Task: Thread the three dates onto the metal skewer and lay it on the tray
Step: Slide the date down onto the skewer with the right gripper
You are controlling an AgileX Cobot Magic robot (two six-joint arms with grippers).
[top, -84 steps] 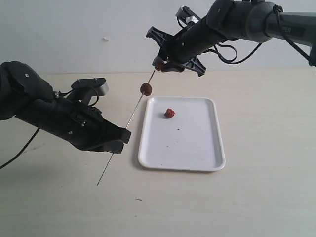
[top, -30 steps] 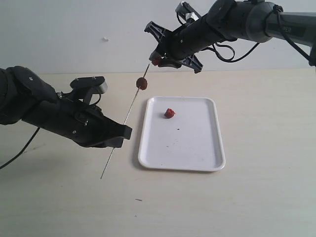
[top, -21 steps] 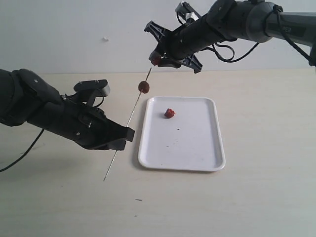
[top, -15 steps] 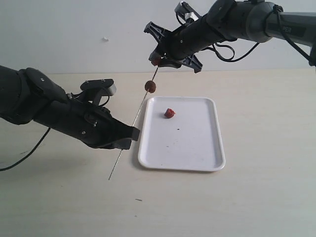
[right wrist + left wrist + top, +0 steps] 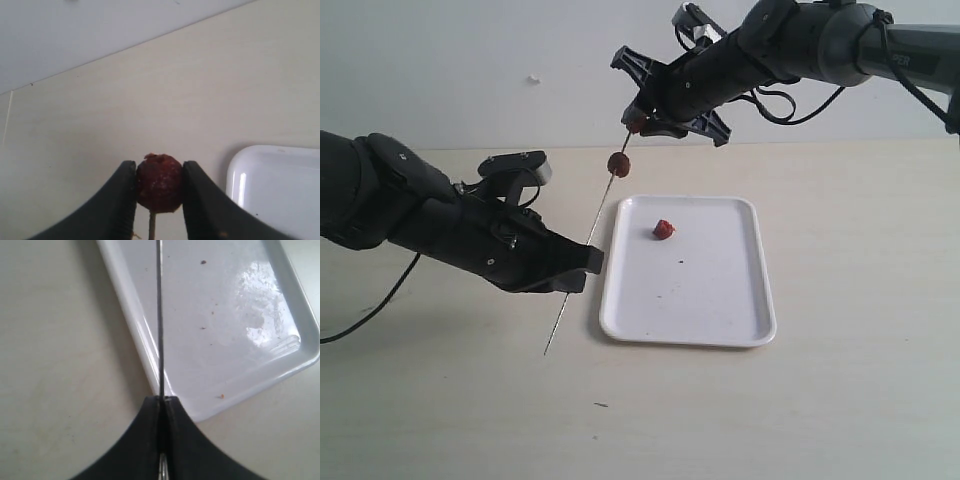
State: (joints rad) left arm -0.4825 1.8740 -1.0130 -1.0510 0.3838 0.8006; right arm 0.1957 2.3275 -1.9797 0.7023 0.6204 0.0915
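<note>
My left gripper [image 5: 582, 270] is shut on the thin metal skewer [image 5: 588, 245], held aslant above the table left of the white tray [image 5: 720, 320]. One darker brown date [image 5: 618, 163] sits threaded on the skewer's upper part. At the skewer's top end my right gripper [image 5: 642, 122] is shut on a second red-brown date [image 5: 159, 182], with the skewer [image 5: 152, 225] entering it from below. The third date [image 5: 663, 229] lies on the tray's far part. In the left wrist view the skewer [image 5: 160, 320] runs out from the shut left gripper [image 5: 162, 401] over the tray [image 5: 280, 335].
The pale table [image 5: 840, 410] stretches around the tray on every side. A light wall [image 5: 470, 60] rises behind the table. A black cable [image 5: 370, 300] trails from the left arm over the table.
The left gripper has shifted right toward the tray, tilting the skewer more upright. The threaded date has moved with it, closer to the date held in the right gripper.
</note>
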